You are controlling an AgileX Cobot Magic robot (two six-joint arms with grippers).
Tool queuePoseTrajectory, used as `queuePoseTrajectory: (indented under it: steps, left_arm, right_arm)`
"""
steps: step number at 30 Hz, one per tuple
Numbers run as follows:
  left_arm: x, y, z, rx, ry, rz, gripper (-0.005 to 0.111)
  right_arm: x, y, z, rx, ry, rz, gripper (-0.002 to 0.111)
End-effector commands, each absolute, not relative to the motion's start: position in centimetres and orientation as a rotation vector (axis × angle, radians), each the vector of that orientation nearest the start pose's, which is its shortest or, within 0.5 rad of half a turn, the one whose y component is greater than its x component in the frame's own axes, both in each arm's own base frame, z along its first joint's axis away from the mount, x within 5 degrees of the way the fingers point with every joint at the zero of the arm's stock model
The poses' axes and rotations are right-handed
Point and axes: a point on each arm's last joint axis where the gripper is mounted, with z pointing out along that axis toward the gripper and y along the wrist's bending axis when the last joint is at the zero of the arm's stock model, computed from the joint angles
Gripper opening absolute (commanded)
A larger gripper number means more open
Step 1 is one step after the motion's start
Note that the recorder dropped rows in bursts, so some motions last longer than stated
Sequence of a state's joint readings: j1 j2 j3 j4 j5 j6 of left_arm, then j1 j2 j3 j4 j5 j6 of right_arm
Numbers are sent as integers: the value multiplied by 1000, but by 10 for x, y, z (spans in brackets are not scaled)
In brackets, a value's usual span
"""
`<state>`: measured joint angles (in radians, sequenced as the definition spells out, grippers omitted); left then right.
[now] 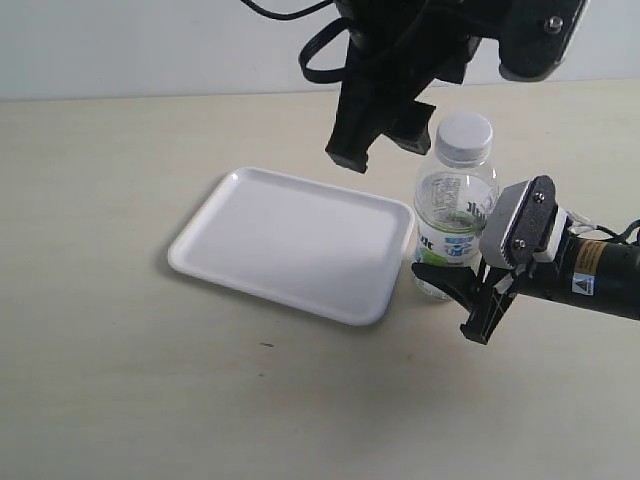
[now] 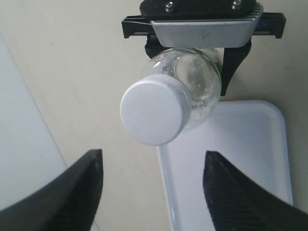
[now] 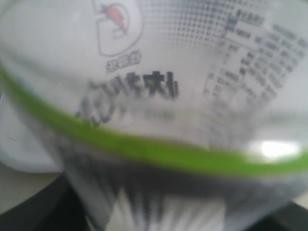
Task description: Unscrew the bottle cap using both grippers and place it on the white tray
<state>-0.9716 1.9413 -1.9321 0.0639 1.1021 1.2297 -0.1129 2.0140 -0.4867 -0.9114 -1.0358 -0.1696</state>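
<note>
The left fingers [image 2: 72,192] are hanging wide apart, holding nothing, just above the bottle cap [image 2: 153,111] on the bottle [image 1: 455,205]; the right fingers [image 1: 487,312] are clamping that bottle low down. Beside them the white tray [image 1: 290,240] is lying on the beige tabletop [image 1: 120,380] before a pale wall [image 1: 150,40]. The right wrist view is showing the label [image 3: 130,89] print, blurred.

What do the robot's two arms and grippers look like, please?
The left gripper is all black, with broad tapering fingers, on a thick black arm with looping black cables. The right gripper is black with a grey-white block fixed by screws; its arm carries a yellow sticker.
</note>
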Motion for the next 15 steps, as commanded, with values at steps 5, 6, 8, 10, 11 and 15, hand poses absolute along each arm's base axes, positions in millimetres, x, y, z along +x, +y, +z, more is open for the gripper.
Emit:
queuePoseTrajectory:
  steps: [5,6,8,10,11,15]
  left_arm:
    - [252,-365,330,2335,1080,196,60]
    - [252,-366,330,2322,1073,198,60]
    - [253,-367,331,2303,1063,201,60]
    - [253,-368,332,2294,1059,200,60]
    - [253,-369,332,2285,1056,191,60]
    - [251,-371,332,2274,1063,147,59]
  right_arm:
    - [267,25,64,-1080,1872,220,0]
    - [267,25,64,-1080,1872,220,0]
    - [267,25,64,-1080,1872,220,0]
    - [267,25,64,-1083,1870,217,0]
    - [267,25,64,-1085,1868,216,0]
    - [266,25,64,-1086,1870,216,0]
